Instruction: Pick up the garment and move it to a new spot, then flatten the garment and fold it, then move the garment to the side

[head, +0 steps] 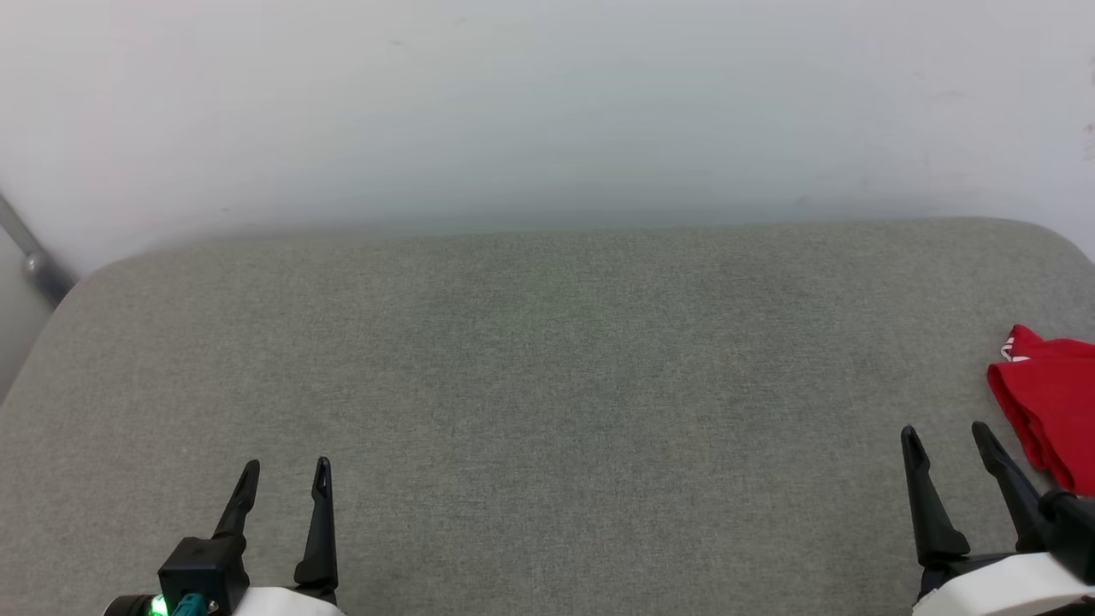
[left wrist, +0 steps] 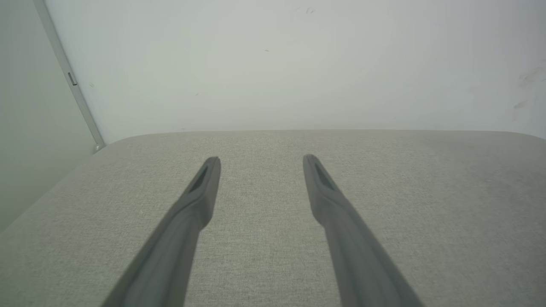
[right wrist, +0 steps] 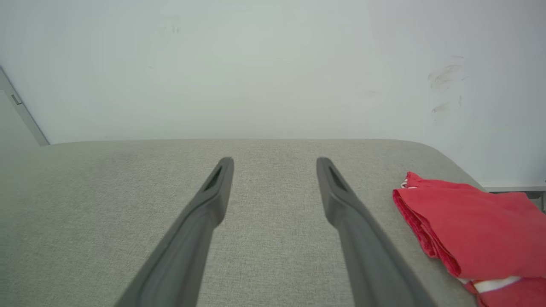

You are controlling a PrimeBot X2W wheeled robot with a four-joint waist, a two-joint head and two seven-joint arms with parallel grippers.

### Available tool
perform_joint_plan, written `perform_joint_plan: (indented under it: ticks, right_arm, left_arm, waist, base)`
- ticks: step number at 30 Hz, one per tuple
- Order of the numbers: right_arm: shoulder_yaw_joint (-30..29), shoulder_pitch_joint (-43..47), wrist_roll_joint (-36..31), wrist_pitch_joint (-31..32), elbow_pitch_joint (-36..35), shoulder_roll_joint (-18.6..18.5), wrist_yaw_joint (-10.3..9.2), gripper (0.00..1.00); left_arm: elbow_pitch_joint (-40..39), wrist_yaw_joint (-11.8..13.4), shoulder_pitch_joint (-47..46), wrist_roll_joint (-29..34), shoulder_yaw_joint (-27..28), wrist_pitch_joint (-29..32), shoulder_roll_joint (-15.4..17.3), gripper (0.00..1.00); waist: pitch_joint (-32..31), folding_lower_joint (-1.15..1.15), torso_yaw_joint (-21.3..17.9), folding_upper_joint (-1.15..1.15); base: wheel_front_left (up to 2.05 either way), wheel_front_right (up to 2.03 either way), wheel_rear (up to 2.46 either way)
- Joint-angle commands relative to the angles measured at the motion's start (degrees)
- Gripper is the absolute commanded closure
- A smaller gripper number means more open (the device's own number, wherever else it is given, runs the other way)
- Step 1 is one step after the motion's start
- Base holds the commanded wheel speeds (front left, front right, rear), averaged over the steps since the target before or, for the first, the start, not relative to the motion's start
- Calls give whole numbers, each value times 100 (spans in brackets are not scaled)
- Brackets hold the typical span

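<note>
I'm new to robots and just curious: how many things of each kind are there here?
Red shirt: 1
Grippers: 2, the left gripper and the right gripper, both open
Grey padded surface: 1
Total: 4

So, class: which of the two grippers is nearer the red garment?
The right gripper: the garment lies just beside its fingers, while the left gripper sits far across the grey surface.
</note>
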Motion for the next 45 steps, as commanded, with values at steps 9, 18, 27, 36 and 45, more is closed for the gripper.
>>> perform_joint_plan:
  ticks: [9,18,27,36,45]
  right_arm:
    - [38,192,37,76,-107,184,-5,0]
    - [118,170,58,82,-129,164,-5,0]
    - [113,234,74,129,-143,141,-5,0]
    - [122,88,723,165,157,171,1,100]
    - [98,-87,1591,221,373,175,0,100]
  left_arm:
    - [16,25,100,-64,-7,9,6,0]
    - [-9,61,76,-83,-23,22,30,0]
    - [-20,99,68,-106,-46,33,17,0]
    - [122,-76,27,-687,94,174,-171,100]
    - [267,-301,-116,-1399,306,367,-323,100]
  waist:
    - [-64,1,-56,0]
    - [-73,1,-69,0]
    - [-105,1,-64,0]
    - [-92,1,-57,0]
    - [-73,1,-46,0]
  base:
    - [0,0,0]
    - [0,0,0]
    - [0,0,0]
    - [0,0,0]
    - [0,0,0]
